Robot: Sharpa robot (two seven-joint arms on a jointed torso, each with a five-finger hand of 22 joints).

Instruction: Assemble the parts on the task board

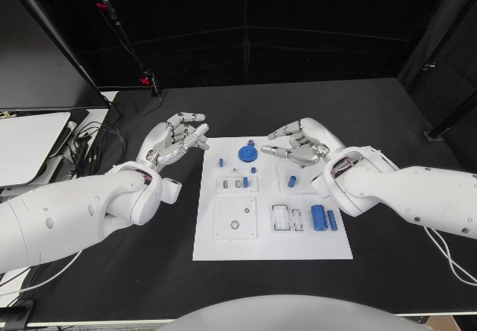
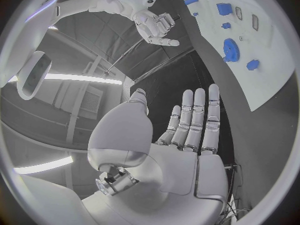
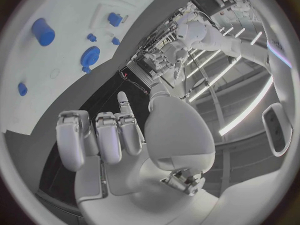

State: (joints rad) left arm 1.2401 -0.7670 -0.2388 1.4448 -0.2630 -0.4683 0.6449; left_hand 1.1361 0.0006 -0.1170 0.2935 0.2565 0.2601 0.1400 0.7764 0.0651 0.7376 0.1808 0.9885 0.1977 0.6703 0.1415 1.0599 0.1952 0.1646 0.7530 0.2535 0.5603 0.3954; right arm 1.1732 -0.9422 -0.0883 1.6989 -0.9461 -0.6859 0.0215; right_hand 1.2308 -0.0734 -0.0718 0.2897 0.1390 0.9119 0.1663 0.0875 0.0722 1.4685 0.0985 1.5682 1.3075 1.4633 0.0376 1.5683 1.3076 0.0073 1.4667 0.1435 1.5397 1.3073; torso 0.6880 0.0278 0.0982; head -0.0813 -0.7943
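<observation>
We see the task board [image 1: 270, 241] lying flat at the centre of the black tabletop [image 1: 387, 110]. On its upper part sit a blue gear [image 1: 247, 153] and several small blue pieces. In the lower right section a large blue cylinder [image 1: 318, 217] lies beside a slimmer blue pin [image 1: 332, 221]; the rectangular recesses [image 1: 287, 218] left of them hold only pale outlines.

The left hand [image 1: 177, 141] hovers left of the board's upper edge, fingers extended and apart, grasping nothing. The right hand [image 1: 298, 145] hangs over the board's upper right area, fingers curled inward; we see nothing in its grasp.
</observation>
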